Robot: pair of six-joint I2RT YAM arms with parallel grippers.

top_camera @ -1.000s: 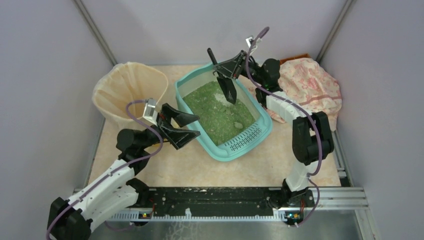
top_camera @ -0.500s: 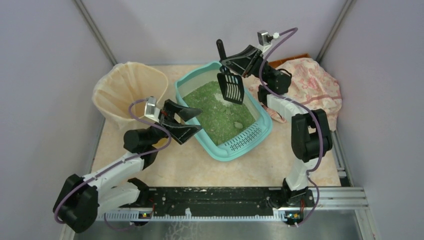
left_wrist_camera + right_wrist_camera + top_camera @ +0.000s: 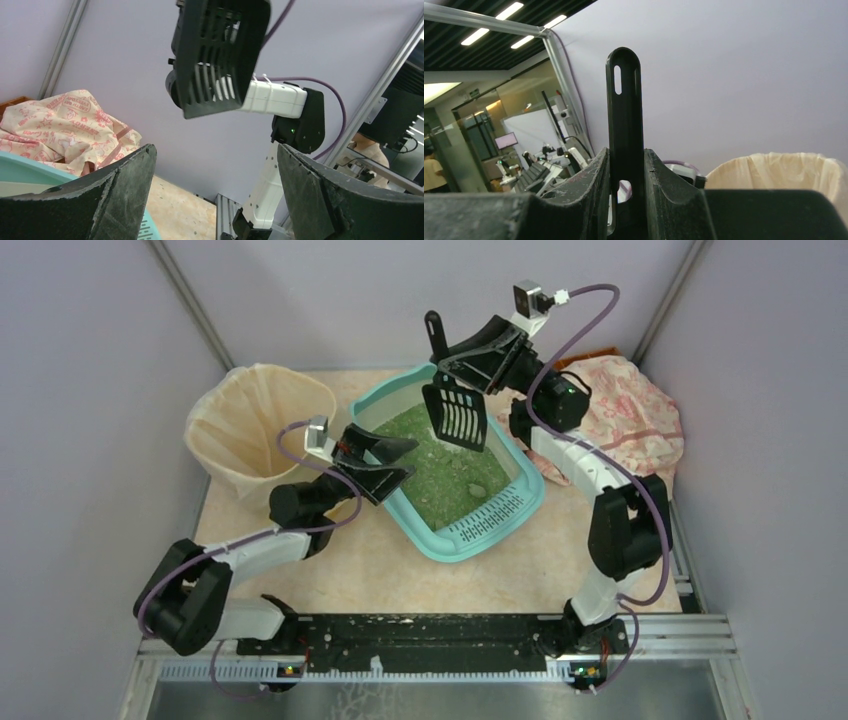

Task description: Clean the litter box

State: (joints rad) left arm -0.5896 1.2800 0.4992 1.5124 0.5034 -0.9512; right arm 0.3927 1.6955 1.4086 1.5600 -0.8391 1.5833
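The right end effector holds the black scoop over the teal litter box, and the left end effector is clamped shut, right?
No: the left end effector stands wide open, as the left wrist view shows. The right end effector does hold the black scoop over the litter box.

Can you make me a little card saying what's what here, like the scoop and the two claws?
Litter box: teal tray, green granules inside, slotted grate at its near end.
Scoop: black, slotted, up in the air over the box's far side.
Right gripper: shut on the scoop's handle.
Left gripper: wide open, empty, by the box's left rim.
Bin: beige, bag-lined, left of the box.
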